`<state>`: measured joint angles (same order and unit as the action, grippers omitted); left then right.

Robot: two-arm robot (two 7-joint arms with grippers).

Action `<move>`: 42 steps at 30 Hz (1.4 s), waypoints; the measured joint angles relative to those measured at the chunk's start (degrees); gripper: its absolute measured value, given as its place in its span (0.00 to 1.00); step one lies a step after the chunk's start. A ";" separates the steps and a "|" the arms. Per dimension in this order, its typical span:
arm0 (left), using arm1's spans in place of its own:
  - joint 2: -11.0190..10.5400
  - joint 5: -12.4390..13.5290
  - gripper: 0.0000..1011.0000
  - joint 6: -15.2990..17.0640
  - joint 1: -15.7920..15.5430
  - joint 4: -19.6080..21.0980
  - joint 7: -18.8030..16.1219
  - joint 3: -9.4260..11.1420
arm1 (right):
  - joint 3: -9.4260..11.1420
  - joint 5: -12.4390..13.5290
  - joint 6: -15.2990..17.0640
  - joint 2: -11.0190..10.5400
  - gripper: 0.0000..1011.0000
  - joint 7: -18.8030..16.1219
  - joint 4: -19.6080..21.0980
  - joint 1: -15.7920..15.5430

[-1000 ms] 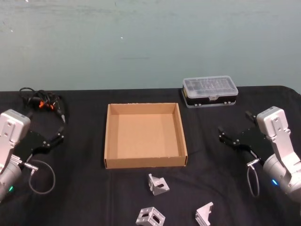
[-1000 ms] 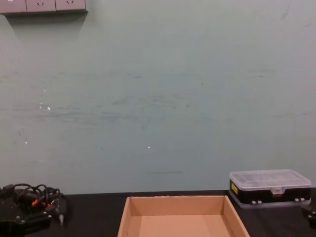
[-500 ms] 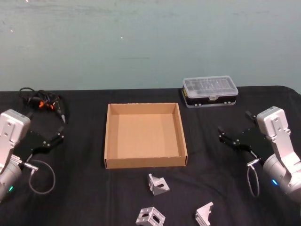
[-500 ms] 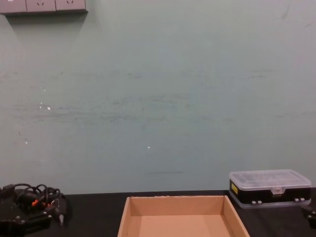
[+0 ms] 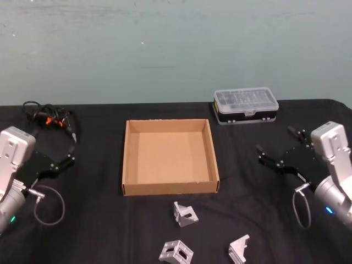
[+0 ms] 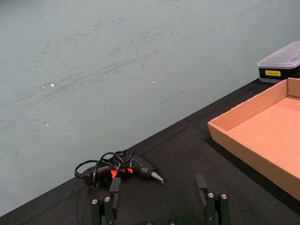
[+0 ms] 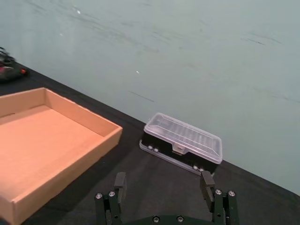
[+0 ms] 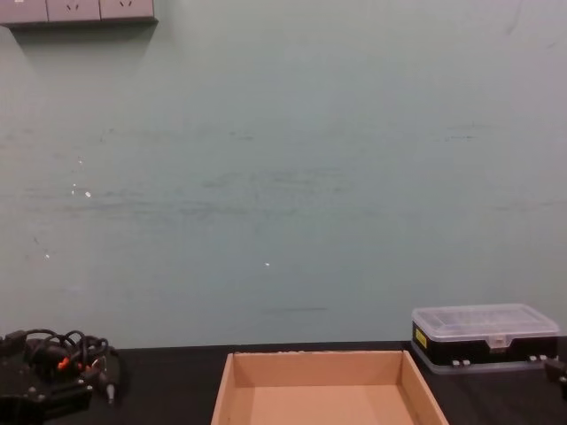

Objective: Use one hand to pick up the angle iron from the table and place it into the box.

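The matte black table (image 5: 99,231) spans the whole width. On it the box (image 5: 170,188), a shallow brown cardboard tray with low walls, lies flat between the two sets of jaws, with its open side up.

The right gripper (image 7: 163,178) is held low over the cloth to the box's right, its black fingers (image 5: 266,155) pointing in toward the box, spread apart and holding nothing. The left gripper (image 6: 157,186) mirrors it on the other side, jaws likewise parted and bare.

Beyond the right jaws sits a black case with a ribbed clear lid (image 5: 245,106).

Three angle irons, small silvery metal corner brackets, lie nearer the robot than either gripper. One (image 5: 185,214) is just off the box's near wall, and two (image 5: 176,252) (image 5: 239,248) are closer in, the last nearest the right jaws. Their facing is unclear.
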<state>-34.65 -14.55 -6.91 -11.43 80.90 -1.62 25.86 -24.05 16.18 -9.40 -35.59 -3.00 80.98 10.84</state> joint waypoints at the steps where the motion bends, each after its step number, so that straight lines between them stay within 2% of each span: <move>1: 0.00 0.00 0.99 0.00 0.00 0.00 0.00 0.00 | 0.39 0.55 -0.44 -0.34 0.99 -1.18 0.12 -0.20; 12: 0.00 0.00 0.99 0.00 0.00 0.00 0.00 0.00 | 3.23 6.31 -3.87 -5.14 0.99 -13.41 2.47 -2.92; 19: 0.00 0.00 0.99 0.00 0.00 0.00 0.00 0.00 | 4.38 8.48 -4.15 -7.23 0.99 -17.81 5.48 -5.77; 29: 0.00 0.00 0.99 0.00 0.00 0.00 0.00 0.00 | 5.81 10.35 -3.86 -8.47 0.99 -20.54 10.28 -10.44; 34: 0.00 0.00 0.99 0.00 0.00 0.00 0.00 0.00 | 6.57 10.59 -3.70 -9.27 0.99 -21.46 12.69 -13.22; 42: 0.00 0.00 0.99 0.00 0.00 0.00 0.00 0.00 | 7.24 10.47 -3.70 -9.87 0.99 -22.65 14.89 -16.00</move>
<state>-34.64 -14.55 -6.91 -11.43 80.90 -1.62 25.86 -16.82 26.64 -13.10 -45.47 -25.65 95.86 -5.15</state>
